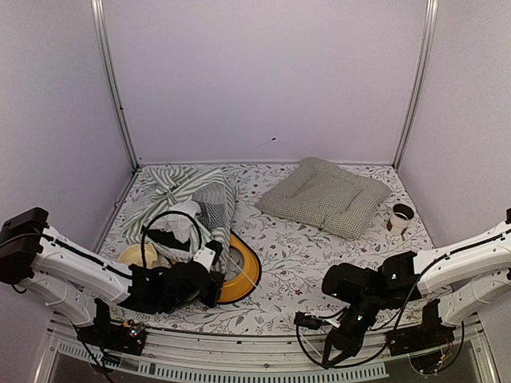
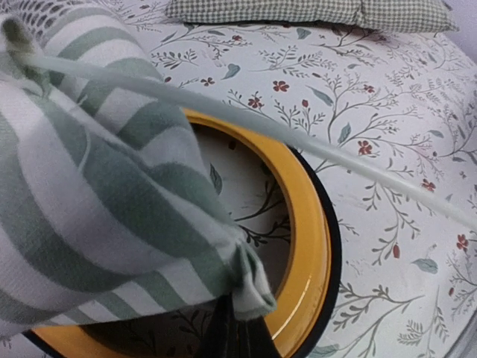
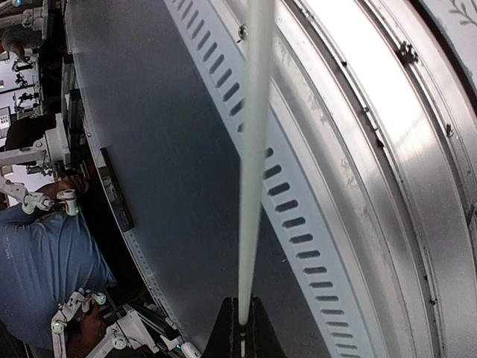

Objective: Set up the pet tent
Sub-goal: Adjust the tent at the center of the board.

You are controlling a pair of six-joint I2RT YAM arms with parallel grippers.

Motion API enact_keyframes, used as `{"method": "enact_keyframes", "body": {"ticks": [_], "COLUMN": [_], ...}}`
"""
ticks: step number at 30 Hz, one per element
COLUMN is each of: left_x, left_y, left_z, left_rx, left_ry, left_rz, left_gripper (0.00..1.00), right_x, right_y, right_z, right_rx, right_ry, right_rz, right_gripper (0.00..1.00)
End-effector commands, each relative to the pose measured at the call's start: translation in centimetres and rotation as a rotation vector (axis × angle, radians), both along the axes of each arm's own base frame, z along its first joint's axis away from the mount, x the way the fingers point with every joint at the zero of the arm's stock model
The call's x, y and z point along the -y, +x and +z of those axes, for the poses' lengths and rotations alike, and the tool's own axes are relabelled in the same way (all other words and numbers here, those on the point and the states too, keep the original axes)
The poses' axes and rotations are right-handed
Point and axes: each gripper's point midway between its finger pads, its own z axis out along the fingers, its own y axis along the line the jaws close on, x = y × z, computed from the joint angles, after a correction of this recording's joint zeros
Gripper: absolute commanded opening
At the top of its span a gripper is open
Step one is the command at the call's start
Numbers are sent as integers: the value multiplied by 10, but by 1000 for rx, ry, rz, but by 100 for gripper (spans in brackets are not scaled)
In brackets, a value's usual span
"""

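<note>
The pet tent (image 1: pixel 190 198) lies collapsed at the back left of the table, a heap of green-and-white striped fabric with a mesh patch. My left gripper (image 1: pixel 215 281) sits low by its near edge. In the left wrist view this gripper (image 2: pixel 242 321) is shut on a bunched corner of the striped fabric (image 2: pixel 112 201), and a thin white pole (image 2: pixel 298 138) crosses above. My right gripper (image 1: pixel 330 357) hangs past the table's front edge, pointing down. In its wrist view it (image 3: pixel 242 328) is shut on the end of a white pole (image 3: pixel 253 149).
A yellow ring with a black rim (image 1: pixel 243 275) lies under the tent's near edge. A green-checked cushion (image 1: pixel 323 195) rests at the back right, with a white cup (image 1: pixel 399 217) beside it. The slotted metal frame rail (image 3: pixel 298 224) runs below the right gripper.
</note>
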Motion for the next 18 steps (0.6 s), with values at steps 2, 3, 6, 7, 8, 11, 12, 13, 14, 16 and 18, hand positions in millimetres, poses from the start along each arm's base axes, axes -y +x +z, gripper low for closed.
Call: {"method": "enact_keyframes", "body": {"ticks": [2,3,6,7,8,11,12,13,14,16,18], "left_x": [28,31,35,36,38,46,47,47,47,49,49], "left_y": [-1,-2,-1,-1,-1,0,1,3,8,23,39], "left_z": [5,5,9,9,10,16,19,25,31,52,68], "left_rx": [-25,-28,-38,-44,-54,-81,-83,-81,-79,-67,-45], "left_ry": [-36,-39,-59,-67,-75,-106,-103,-109,-117,-136,-125], "left_rz": [-90,-101,-116,-121,-127,-160,-156,-144,-127,-89,-48], "left_gripper": [0,0,0,0,0,0,0,0,0,0,0], "right_x": [-4,-2,8,13,20,19,13,8,6,14,26], "right_y": [-7,-9,-15,-16,-16,-4,7,23,39,81,123], "right_z": [7,5,-7,-11,-15,-11,-5,-1,2,-3,-11], "right_rx": [-16,-14,-12,-13,-11,58,104,165,215,307,341], "right_ry": [31,23,-16,-28,-37,-41,-32,-35,-43,-119,-193], "right_rz": [-51,-48,-41,-44,-53,-91,-117,-153,-190,-306,-412], "right_gripper": [0,0,0,0,0,0,0,0,0,0,0]}}
